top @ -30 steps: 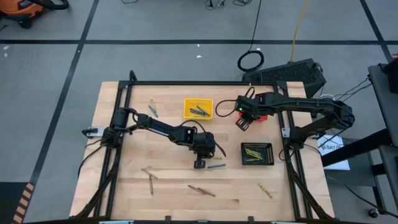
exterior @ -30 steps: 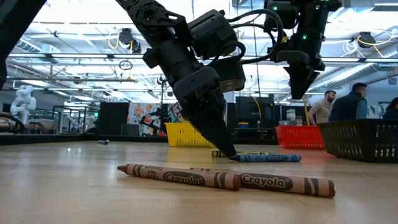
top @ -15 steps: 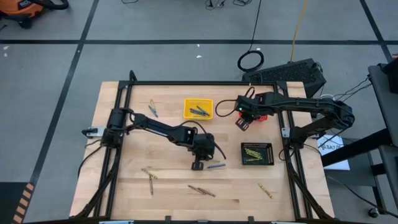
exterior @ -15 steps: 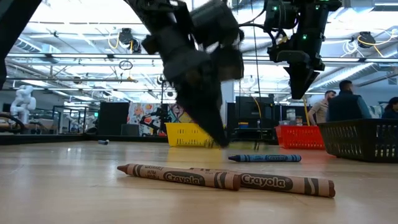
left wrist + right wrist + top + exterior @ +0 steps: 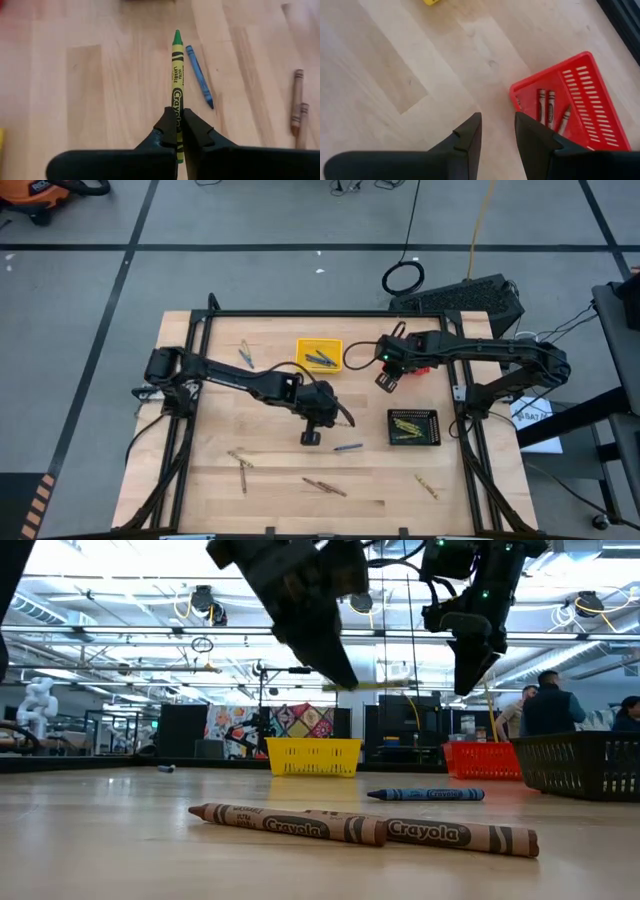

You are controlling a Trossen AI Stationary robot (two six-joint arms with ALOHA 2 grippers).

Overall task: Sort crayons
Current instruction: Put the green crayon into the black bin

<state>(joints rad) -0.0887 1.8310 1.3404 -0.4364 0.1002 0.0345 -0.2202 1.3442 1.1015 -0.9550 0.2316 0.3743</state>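
Left gripper [image 5: 176, 131] clamps green crayon [image 5: 177, 70], long axis in line with fingers, tip pointing away; lifted off bench [image 5: 200, 480] since earlier. Right gripper [image 5: 496, 131] parted, empty.

green paper-wrapped wax crayon [image 5: 177, 75]: lifted level above bench, pinched at its blunt end | blue crayon [image 5: 199, 76]: flat on bench; two brown crayons [image 5: 365, 827]: lying end to end nearby

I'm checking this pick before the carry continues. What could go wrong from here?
1. The left claw pinches the green crayon near one end, so most of it sticks out; it could pivot or slip in transit.
2. The right claw hangs open beside the red basket, near the middle of the table; the arms could crowd each other if the left arm's route passes there.
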